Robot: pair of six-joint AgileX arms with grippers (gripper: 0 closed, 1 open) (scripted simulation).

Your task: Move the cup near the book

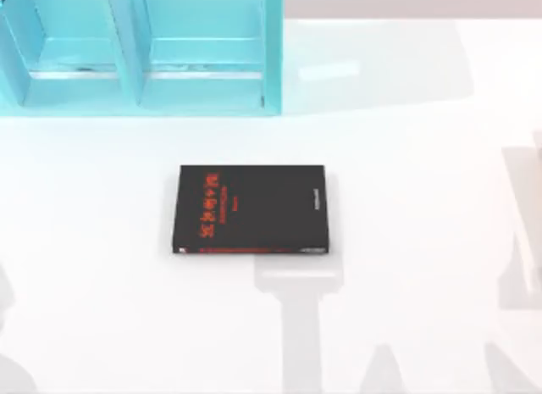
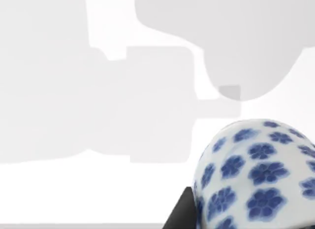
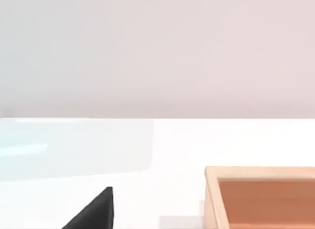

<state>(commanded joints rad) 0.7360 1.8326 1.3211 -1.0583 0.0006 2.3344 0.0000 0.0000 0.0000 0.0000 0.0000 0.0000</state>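
In your left wrist view the cup (image 2: 256,177), white with blue flower-like speckles, sits right up against the camera, and a black finger (image 2: 181,212) of the left gripper shows just beside its wall. You can read that as the cup lying close at the left gripper, but you cannot tell whether the fingers are clamped on it or parted. Beyond the cup you see the white table (image 2: 74,194) crossed by grey shadows.

In your right wrist view a dark wedge, one finger (image 3: 96,212) of the right gripper, stands nearest; whether that gripper is parted or closed you cannot tell. Past it lies an orange-brown open box (image 3: 261,199) on the white surface.

From the top view, the book (image 1: 251,209) lies flat near the middle of the table (image 1: 406,157), black cover up, red lettering toward its left end, red strip along its near edge. Farther back, at the table's far left, stands a turquoise shelf unit (image 1: 140,51).
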